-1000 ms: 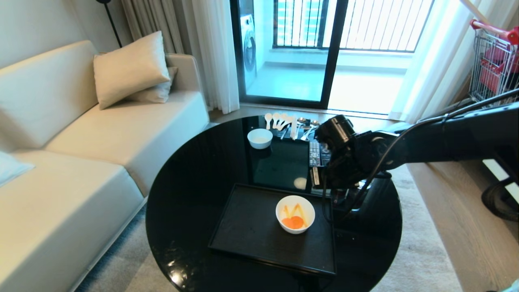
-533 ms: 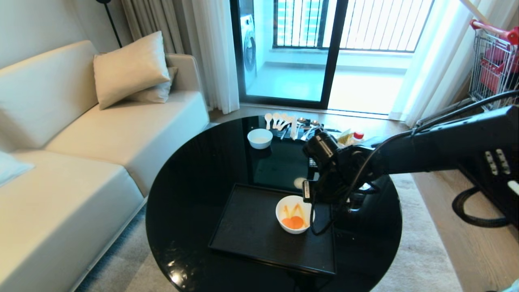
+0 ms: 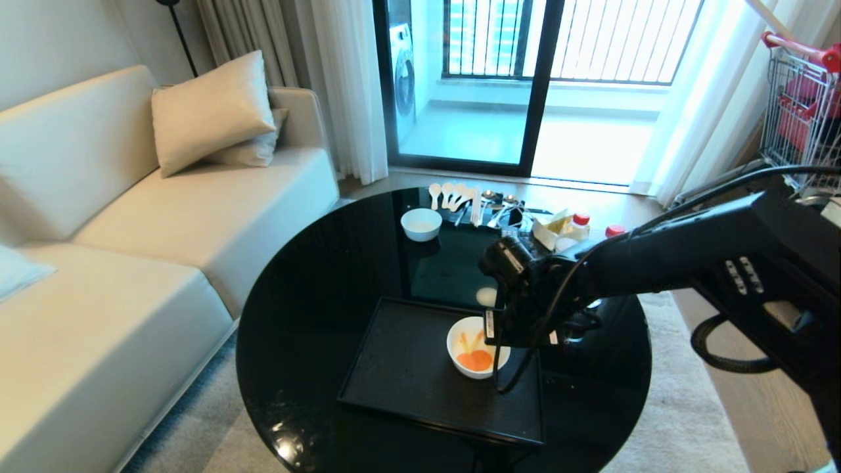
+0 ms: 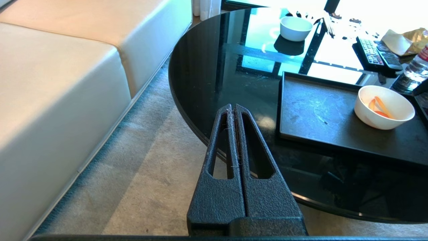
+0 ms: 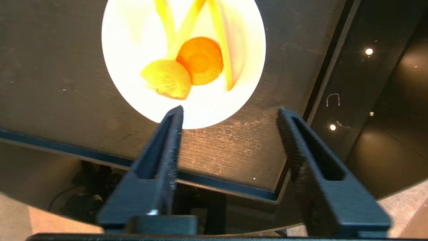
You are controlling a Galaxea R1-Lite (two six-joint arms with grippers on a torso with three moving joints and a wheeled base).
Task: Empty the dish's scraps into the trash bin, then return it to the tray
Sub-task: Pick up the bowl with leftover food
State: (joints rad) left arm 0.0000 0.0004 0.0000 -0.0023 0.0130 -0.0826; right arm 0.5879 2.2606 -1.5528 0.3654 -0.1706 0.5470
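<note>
The dish (image 3: 468, 351), a deep white bowl, stands on the right part of the black tray (image 3: 407, 374). In it lie the scraps (image 3: 474, 360): orange carrot slices and pale yellow strips. My right gripper (image 5: 231, 112) hovers open just above the dish's right rim and holds nothing. One fingertip (image 5: 177, 115) is over the dish (image 5: 133, 50) near the scraps (image 5: 200, 60), the other over the bare tray (image 5: 50, 67). My left gripper (image 4: 232, 107) is shut and parked off the table's near left edge, with the dish (image 4: 384, 108) and the tray (image 4: 317, 110) to its right. The trash bin is out of view.
On the round black glass table (image 3: 315, 295) a smaller white bowl (image 3: 421, 223), cutlery (image 3: 460, 196), remote controls (image 4: 378, 55), a snack bag (image 3: 550, 228) and red-capped bottles (image 3: 579, 222) sit at the far side. A cream sofa (image 3: 131, 263) is on the left, a shopping cart (image 3: 801, 98) far right.
My right arm has swung forward and down from behind the tray's far right corner until its wrist covers the dish's right rim. The dish and tray have not moved.
</note>
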